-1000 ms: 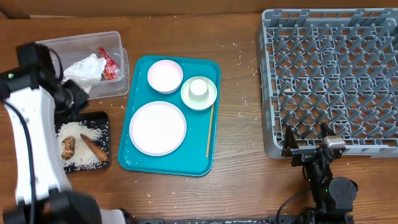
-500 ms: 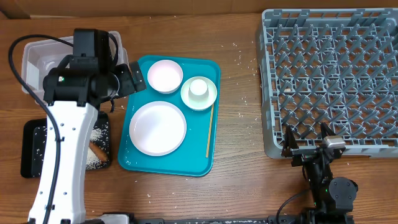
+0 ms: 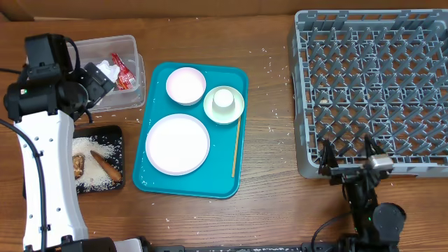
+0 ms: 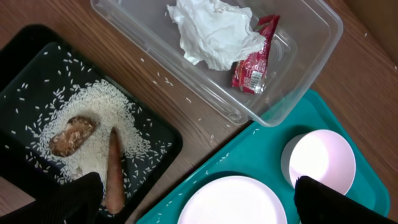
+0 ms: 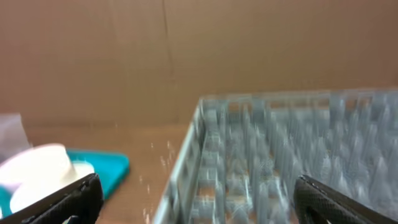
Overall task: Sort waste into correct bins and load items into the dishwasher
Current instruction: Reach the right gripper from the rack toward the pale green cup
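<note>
The clear tub (image 3: 133,52) holds a crumpled white napkin (image 4: 214,31) and a red-and-white wrapper (image 4: 255,59). In the black tray (image 3: 117,133) lie rice grains (image 4: 93,118), a lumpy brown scrap (image 4: 71,135) and a long brown scrap (image 4: 114,171). On the teal tray (image 3: 231,178) sit a large plate (image 3: 177,143), a small deep bowl, a cup (image 3: 223,99) on a saucer and a wooden stick (image 3: 236,147). My left gripper (image 3: 98,75) hangs open and empty above the tub's near edge. My right gripper (image 3: 348,155) stands open and empty at the front edge of the grey dish rack (image 3: 374,84).
Stray rice grains (image 3: 274,112) dot the wood between the teal tray and the rack. In the right wrist view the rack (image 5: 280,155) fills the right half, with the teal tray (image 5: 109,168) and the cup (image 5: 43,162) at the left.
My left arm swung right toward the teal tray, then back left over the tub, and its jaws opened wide. The right arm has just begun to rise.
</note>
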You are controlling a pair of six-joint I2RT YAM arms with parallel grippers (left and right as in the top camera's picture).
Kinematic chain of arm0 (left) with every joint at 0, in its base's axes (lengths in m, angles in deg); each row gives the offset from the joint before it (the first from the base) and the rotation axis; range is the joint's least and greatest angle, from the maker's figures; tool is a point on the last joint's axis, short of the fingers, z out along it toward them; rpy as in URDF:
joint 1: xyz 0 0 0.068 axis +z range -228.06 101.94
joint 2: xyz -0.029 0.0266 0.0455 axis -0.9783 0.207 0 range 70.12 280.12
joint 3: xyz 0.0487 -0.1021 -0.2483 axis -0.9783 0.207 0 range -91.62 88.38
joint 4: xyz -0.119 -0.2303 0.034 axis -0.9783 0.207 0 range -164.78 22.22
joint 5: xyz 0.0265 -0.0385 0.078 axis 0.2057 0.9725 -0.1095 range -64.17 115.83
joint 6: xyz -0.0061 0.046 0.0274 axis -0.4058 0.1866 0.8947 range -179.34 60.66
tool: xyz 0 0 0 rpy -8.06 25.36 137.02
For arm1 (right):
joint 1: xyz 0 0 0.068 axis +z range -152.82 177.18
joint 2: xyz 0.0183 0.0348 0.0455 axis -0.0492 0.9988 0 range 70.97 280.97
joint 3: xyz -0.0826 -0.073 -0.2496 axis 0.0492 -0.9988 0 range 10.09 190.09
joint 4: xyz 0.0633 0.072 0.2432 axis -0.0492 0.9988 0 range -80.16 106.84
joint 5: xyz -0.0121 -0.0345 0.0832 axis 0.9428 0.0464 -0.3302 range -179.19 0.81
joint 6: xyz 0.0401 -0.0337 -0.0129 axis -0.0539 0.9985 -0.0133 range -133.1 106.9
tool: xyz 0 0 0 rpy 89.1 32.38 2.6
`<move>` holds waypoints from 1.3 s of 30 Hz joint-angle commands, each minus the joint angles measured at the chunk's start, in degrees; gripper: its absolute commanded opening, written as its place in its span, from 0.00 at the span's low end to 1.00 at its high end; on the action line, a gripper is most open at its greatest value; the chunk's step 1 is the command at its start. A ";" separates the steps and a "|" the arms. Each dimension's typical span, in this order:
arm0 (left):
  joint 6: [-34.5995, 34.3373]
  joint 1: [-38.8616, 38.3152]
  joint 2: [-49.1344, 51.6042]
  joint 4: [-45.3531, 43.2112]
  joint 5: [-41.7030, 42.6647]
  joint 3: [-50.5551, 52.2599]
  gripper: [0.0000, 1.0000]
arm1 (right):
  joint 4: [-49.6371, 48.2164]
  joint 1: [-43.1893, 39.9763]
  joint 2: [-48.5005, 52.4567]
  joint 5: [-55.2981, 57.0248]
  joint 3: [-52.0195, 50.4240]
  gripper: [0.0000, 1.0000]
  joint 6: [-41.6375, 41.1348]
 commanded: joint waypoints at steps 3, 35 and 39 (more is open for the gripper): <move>-2.23 0.07 -0.02 0.15 0.50 -0.11 1.00 | -8.79 -0.31 -0.17 -21.79 -0.59 1.00 -13.70; -2.23 0.07 -0.02 0.15 0.50 -0.11 1.00 | -2.93 4.55 55.19 -39.19 56.24 1.00 -25.81; -2.23 0.07 -0.02 0.15 0.50 -0.11 1.00 | 15.65 14.27 69.07 -28.74 69.75 1.00 -15.50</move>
